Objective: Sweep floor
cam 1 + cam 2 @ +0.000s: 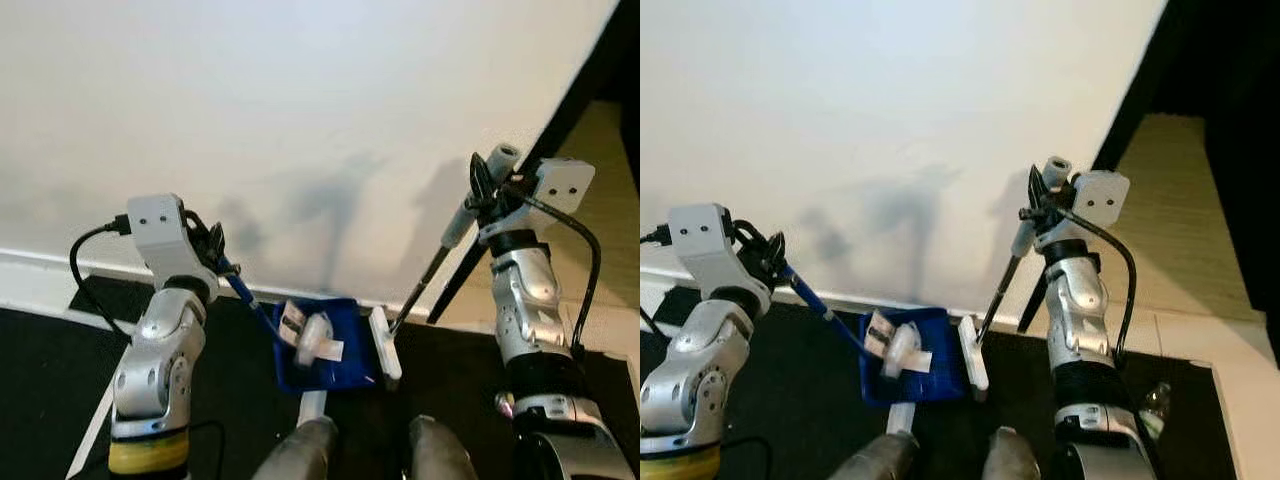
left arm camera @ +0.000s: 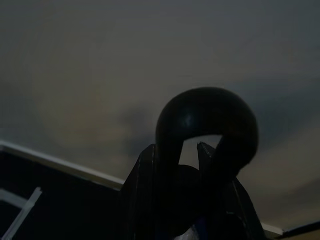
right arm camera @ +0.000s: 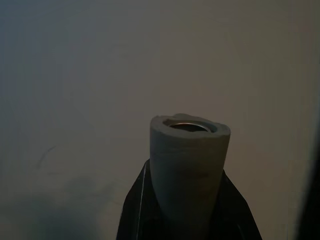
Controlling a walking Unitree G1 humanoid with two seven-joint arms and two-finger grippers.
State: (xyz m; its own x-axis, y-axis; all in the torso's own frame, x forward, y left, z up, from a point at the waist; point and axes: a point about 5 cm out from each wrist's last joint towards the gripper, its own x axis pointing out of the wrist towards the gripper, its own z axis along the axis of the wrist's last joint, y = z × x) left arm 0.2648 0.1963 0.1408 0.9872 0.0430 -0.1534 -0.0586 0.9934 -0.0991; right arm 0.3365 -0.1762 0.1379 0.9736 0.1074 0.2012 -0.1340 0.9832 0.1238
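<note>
A blue dustpan (image 1: 330, 350) sits on the dark floor (image 1: 40, 400) at its edge along the white wall (image 1: 300, 100), holding a clear plastic bottle and a piece of packaging. Its blue handle (image 1: 245, 295) slopes up to the left end effector (image 1: 214, 243), whose fingers are clamped on it — the left wrist view shows the handle's dark looped end between them. The right end effector (image 1: 483, 180) is closed around the grey foam grip (image 3: 187, 160) of a broom (image 1: 440, 255); the thin dark shaft runs down to a narrow white head (image 1: 385, 345) lying just beside the dustpan's right edge. The robot's two feet (image 1: 360, 450) show below.
</note>
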